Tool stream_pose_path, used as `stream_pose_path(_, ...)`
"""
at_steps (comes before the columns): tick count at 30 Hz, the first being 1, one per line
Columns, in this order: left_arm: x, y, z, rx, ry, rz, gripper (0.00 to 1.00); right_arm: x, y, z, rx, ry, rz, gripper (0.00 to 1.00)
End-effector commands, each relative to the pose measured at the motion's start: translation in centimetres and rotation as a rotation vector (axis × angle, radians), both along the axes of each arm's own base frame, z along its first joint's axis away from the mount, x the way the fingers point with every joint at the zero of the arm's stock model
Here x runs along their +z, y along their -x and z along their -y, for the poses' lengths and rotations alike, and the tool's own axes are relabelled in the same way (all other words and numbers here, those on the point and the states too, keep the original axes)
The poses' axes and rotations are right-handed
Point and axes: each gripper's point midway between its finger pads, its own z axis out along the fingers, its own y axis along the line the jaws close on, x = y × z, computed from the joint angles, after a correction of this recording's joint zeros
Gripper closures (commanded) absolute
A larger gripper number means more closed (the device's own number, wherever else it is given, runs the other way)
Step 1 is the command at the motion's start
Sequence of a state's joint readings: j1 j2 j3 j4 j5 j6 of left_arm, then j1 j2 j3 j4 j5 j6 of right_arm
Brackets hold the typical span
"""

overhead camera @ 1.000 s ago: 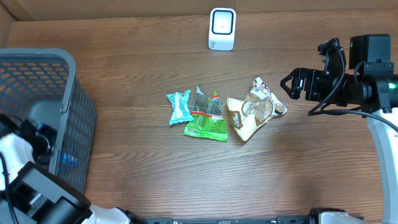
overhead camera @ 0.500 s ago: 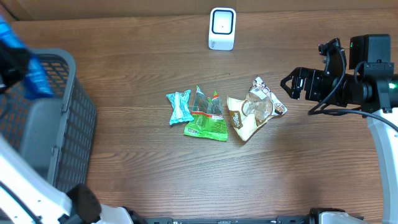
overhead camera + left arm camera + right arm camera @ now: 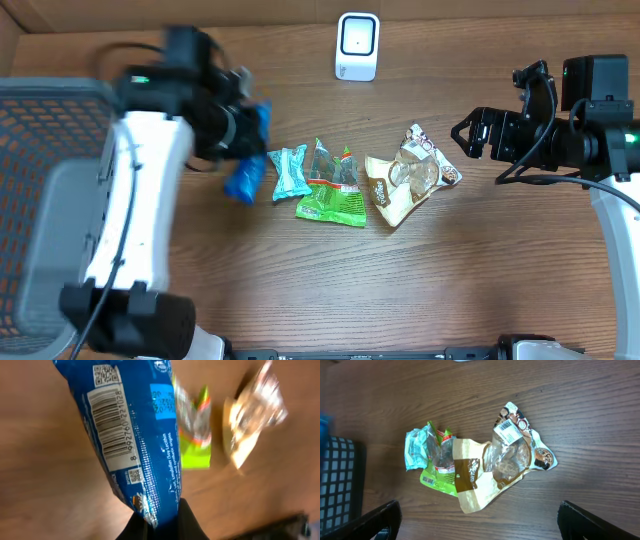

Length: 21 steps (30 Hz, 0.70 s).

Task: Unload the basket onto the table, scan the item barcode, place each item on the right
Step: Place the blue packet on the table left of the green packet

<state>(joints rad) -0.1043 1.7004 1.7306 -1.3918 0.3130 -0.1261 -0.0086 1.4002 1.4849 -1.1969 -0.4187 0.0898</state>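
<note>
**Three views**

Overhead looks straight down on the whole table [image 3: 450, 280]. Left wrist is tight on a blue packet [image 3: 135, 445], table behind. Right wrist looks down from higher (wider). All share the green packet [image 3: 335, 205] and brown packet [image 3: 395, 195].

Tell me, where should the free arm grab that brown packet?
Probably the crinkled edge of the brown packet that faces the right tool, coming down from above. It lies flat, so only a raised crease offers a pinch. Its far side lies against the green packet, while this side is bare.
</note>
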Motion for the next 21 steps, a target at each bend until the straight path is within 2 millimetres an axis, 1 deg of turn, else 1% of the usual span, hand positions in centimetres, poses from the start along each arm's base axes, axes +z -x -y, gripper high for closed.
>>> stream_pose_path(1, -5.6, 1.7, 0.7, 0.058, -0.030, -0.102, 0.96, 0.5, -0.2, -0.1, -0.009, -0.008, 0.009, 0.00)
stream_pose_path(2, -7.6, 2.4, 0.6, 0.078, -0.043, -0.136, 0.96, 0.5, -0.2, -0.1, -0.009, -0.008, 0.009, 0.00)
stream_pose_path(3, -8.6, 2.7, 0.5, 0.091, -0.048, -0.152, 0.94, 0.5, -0.2, -0.1, -0.009, -0.008, 0.011, 0.00)
stream_pose_path(4, -10.0, 3.2, 0.4, 0.109, -0.051, -0.174, 0.90, 0.5, -0.3, -0.1, -0.009, -0.008, 0.014, 0.00)
stream_pose_path(6, -11.4, 3.8, 0.2, 0.118, -0.054, -0.196, 0.83, 0.6, -0.4, -0.1, -0.009, -0.008, 0.019, 0.00)
stream_pose_path(7, -12.1, 4.2, 0.2, 0.118, -0.057, -0.206, 0.76, 0.6, -0.4, -0.1, -0.009, -0.008, 0.022, 0.00)
stream_pose_path(10, -13.0, 4.7, 0.1, 0.118, -0.060, -0.219, 0.67, 0.6, -0.5, -0.1, -0.009, -0.008, 0.023, 0.00)
stream_pose_path(12, -13.0, 4.4, 0.2, 0.118, -0.057, -0.208, 0.59, 0.7, -0.4, -0.3, -0.002, -0.020, 0.023, 0.00)
stream_pose_path(13, -12.8, 4.0, 0.4, 0.116, -0.045, -0.194, 0.57, 0.9, -0.4, -0.6, 0.008, -0.037, 0.026, 0.00)
stream_pose_path(15, -11.8, 3.1, 1.2, 0.108, 0.002, -0.162, 0.57, 1.3, -0.5, -1.2, 0.028, -0.070, 0.039, 0.00)
stream_pose_path(16, -10.6, 2.0, 1.4, 0.101, 0.012, -0.124, 0.57, 1.4, -0.6, -1.3, 0.031, -0.075, 0.046, 0.00)
stream_pose_path(17, -9.8, 1.5, 1.5, 0.093, 0.015, -0.102, 0.57, 1.5, -0.6, -1.3, 0.032, -0.076, 0.048, 0.00)
stream_pose_path(18, -6.9, -0.1, 1.7, 0.069, 0.022, -0.032, 0.57, 1.5, -0.6, -1.3, 0.032, -0.076, 0.048, 0.00)
stream_pose_path(19, -4.8, -1.1, 1.8, 0.056, 0.025, 0.015, 0.56, 1.4, -0.6, -1.3, 0.031, -0.076, 0.046, 0.00)
stream_pose_path(20, -1.5, -2.3, 1.8, 0.039, 0.026, 0.090, 0.55, 1.4, -0.6, -1.3, 0.022, -0.081, 0.040, 0.00)
stream_pose_path(21, 1.0, -3.0, 1.9, 0.022, 0.028, 0.149, 0.53, 1.3, -0.7, -1.2, -0.003, -0.089, 0.025, 0.00)
